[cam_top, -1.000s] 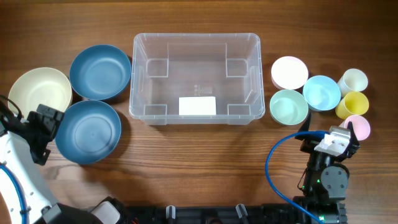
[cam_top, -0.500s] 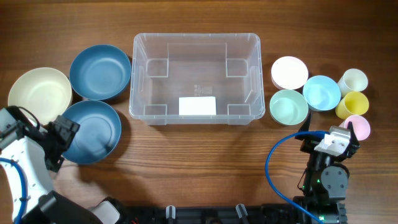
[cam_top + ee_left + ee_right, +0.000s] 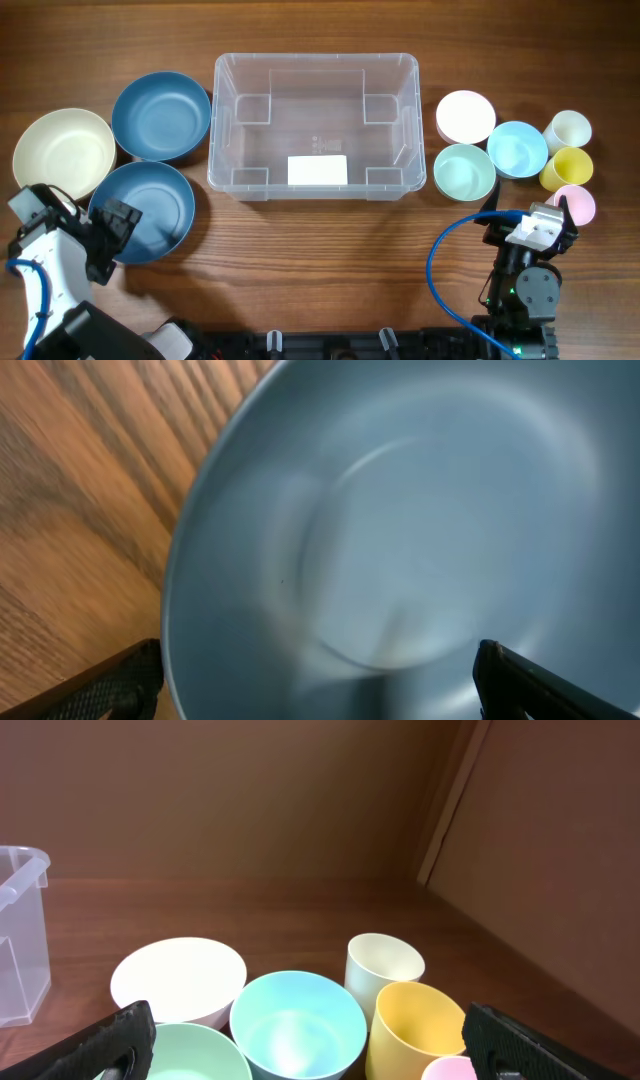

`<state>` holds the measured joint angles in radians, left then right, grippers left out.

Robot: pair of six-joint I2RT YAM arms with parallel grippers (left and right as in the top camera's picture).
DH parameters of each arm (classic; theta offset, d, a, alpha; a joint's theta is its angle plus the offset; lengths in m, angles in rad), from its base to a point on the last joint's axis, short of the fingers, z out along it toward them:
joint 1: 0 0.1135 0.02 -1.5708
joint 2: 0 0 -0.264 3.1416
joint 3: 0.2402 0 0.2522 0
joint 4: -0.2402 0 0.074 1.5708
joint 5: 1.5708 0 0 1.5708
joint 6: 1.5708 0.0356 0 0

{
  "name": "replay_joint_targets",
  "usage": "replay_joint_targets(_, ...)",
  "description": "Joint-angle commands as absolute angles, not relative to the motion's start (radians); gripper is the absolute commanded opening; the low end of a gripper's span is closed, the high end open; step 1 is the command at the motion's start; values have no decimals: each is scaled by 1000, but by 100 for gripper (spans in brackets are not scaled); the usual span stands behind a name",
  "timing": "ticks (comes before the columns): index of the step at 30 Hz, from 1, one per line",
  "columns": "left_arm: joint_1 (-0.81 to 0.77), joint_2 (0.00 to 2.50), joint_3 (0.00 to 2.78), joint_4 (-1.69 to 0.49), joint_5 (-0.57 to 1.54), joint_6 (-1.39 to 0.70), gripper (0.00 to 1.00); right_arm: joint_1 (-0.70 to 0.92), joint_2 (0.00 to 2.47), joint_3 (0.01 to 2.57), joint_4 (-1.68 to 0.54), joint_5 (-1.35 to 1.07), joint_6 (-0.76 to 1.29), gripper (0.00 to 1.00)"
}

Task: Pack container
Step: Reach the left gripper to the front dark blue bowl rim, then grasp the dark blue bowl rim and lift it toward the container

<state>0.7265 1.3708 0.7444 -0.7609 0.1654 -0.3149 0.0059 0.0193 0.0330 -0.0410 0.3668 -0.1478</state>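
The container [image 3: 315, 110], a large clear rectangular plastic bin, sits mid-tabletop [image 3: 320, 250] with its long axis left to right. It lies up and right of the left pincer [image 3: 112, 240], whose fingers stand apart at the near dark blue round bowl [image 3: 150, 205]. The right pincer [image 3: 545, 222], also spread wide, seems slightly farther off; the left wrist view is blurred and shows only the bowl.

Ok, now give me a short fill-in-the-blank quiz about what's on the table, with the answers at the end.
1. The container is ____ apart from its white label.
2. The left hand hovers open over a bowl coloured ____.
3. Between the cream cup and the pink cup stands a middle cup coloured ____.
Missing words: empty; blue; yellow.
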Motion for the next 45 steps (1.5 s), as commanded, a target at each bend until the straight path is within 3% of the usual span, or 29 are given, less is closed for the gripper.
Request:
replay_joint_targets(1,731,1367,733,-751,167,-292,99,12,14,35,-38,364,-157,100)
replay_joint_targets(6,731,1368,719,-751,165,-292,91,12,14,35,-38,364,-157,100)
replay_joint_targets(11,731,1368,715,-758,164,-292,63,12,14,35,-38,364,-157,100)
replay_joint_targets(16,731,1368,715,-759,163,-292,52,12,14,35,-38,364,-157,100)
replay_joint_targets(20,731,1368,715,-771,163,-292,33,12,14,35,-38,364,-157,100)
replay_joint_targets(38,731,1368,715,-846,114,-295,24,12,14,35,-38,364,-157,100)
replay_joint_targets(42,731,1368,715,-853,114,-295,12,12,14,35,-38,364,-157,100)
replay_joint_targets(45,731,1368,715,-857,114,-295,11,12,14,35,-38,364,-157,100)
